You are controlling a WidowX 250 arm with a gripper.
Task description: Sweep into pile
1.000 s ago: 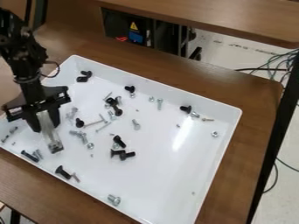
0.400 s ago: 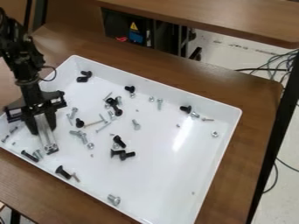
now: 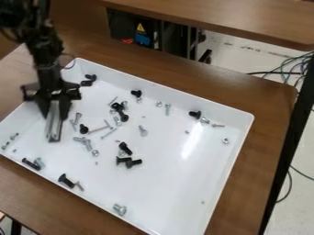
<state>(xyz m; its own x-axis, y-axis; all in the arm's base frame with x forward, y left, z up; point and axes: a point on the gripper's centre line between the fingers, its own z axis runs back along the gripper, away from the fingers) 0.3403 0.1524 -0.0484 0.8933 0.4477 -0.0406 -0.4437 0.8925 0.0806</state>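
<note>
Over the left side of the white tray (image 3: 165, 193), the black gripper (image 3: 55, 104) points down and is shut on a narrow, greyish, partly see-through tool (image 3: 54, 128). The tool's lower end is above or at the tray floor; contact is unclear. Black and silver screws, bolts and nuts lie scattered. A black bolt (image 3: 83, 129) and a silver screw (image 3: 77, 118) lie right of the tool. Several black bolts (image 3: 125, 148) form a loose cluster mid-tray. A black bolt (image 3: 67, 181) and a silver bolt (image 3: 120, 209) are along the front side.
Raised walls surround the tray, which stands on a brown wooden table (image 3: 270, 137). Near the right wall lie a black bolt (image 3: 195, 114) and a nut (image 3: 226, 141). Another wooden tabletop (image 3: 233, 18) crosses the top, with cables (image 3: 294, 64) on the floor at right.
The gripper and its tool have moved toward the back of the tray and slightly right, away from the small bolts by the front left wall. Most of the hardware lies as before.
</note>
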